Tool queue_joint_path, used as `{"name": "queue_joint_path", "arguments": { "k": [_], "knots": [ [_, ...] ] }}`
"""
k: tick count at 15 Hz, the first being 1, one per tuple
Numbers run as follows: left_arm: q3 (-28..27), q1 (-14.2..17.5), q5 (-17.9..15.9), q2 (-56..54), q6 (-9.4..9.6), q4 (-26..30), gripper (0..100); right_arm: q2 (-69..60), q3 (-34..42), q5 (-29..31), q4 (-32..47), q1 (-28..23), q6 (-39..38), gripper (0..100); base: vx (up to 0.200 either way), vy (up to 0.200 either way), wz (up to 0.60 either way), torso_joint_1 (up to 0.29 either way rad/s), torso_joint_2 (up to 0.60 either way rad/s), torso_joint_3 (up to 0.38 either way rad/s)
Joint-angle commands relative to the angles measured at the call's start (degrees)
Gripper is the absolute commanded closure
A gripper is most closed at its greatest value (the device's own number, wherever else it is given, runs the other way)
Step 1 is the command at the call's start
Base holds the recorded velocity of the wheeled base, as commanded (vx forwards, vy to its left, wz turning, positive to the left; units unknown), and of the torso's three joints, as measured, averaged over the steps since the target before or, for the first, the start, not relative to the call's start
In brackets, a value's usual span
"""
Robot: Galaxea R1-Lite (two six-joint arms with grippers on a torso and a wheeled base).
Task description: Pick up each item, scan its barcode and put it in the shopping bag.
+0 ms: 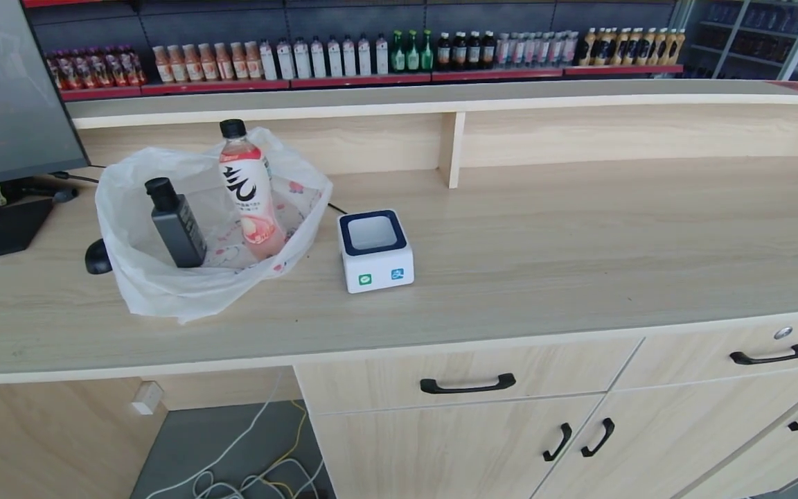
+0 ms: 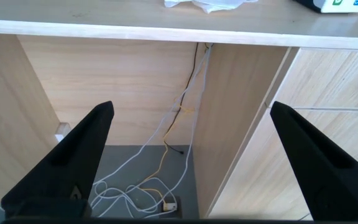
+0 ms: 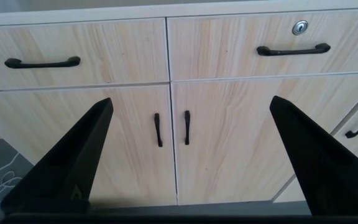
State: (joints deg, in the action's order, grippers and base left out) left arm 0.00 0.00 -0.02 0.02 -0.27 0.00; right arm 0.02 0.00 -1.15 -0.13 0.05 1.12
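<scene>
A white plastic shopping bag (image 1: pixel 163 277) lies open on the left of the wooden counter (image 1: pixel 579 235). Inside it stand a pink drink bottle (image 1: pixel 250 194) with a black cap and a dark grey bottle (image 1: pixel 176 225). To the bag's right sits the white barcode scanner (image 1: pixel 375 251) with a blue-rimmed window on top. My left gripper (image 2: pixel 191 168) is open in front of the counter's edge, facing the gap under the counter with nothing between its fingers. My right gripper (image 3: pixel 188 165) is open too, held low in front of the cabinet doors (image 3: pixel 166 143).
A dark monitor (image 1: pixel 11 90) stands at the counter's far left, with a black mouse (image 1: pixel 98 258) beside the bag. A raised shelf (image 1: pixel 440 104) runs along the counter's back. Loose cables (image 2: pixel 154 186) lie on the floor under the counter. Drawers with black handles (image 1: pixel 467 384) line the front.
</scene>
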Motion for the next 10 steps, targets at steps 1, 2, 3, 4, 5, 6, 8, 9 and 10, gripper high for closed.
{"name": "queue_joint_path", "arguments": {
  "k": [1,2,3,4,5,6,8,9,10],
  "knots": [
    [0.0,0.0,0.02,-0.02,0.09,0.0,0,0.06,0.0,-0.08,-0.04,-0.05,0.02,0,0.0,0.0,0.0,0.0,0.0,0.0],
    [0.0,0.0,0.02,-0.02,0.09,0.0,0,0.06,0.0,-0.08,-0.04,-0.05,0.02,0,0.0,0.0,0.0,0.0,0.0,0.0],
    [0.0,0.0,0.02,-0.02,0.09,0.0,0,0.06,0.0,-0.08,0.05,-0.05,0.02,0,0.0,0.0,0.0,0.0,0.0,0.0],
    [0.0,0.0,0.02,-0.02,0.09,0.0,0,0.06,0.0,-0.08,0.05,-0.05,-0.07,0,0.0,0.0,0.0,0.0,0.0,0.0],
    [0.0,-0.09,0.02,-0.02,0.09,0.0,0,0.06,0.0,-0.08,-0.04,-0.05,0.02,0,0.0,0.0,0.0,0.0,0.0,0.0],
    [0.0,0.0,0.02,-0.02,0.0,0.0,0,0.06,0.0,-0.08,-0.04,-0.05,0.02,0,0.0,0.0,0.0,0.0,0.0,0.0],
    [0.0,0.0,0.02,-0.02,0.0,0.0,0,0.06,0.0,-0.08,-0.04,-0.05,0.02,0,0.0,0.0,0.0,0.0,0.0,0.0],
    [0.0,-0.09,0.02,-0.02,0.0,0.0,0,0.06,0.0,0.0,-0.04,-0.05,0.02,0,0.0,0.0,0.0,0.0,0.0,0.0],
    [0.0,0.0,0.02,-0.02,0.0,0.0,0,0.06,0.0,-0.08,-0.04,-0.05,0.02,0,0.0,0.0,0.0,0.0,0.0,0.0]
  ]
}}
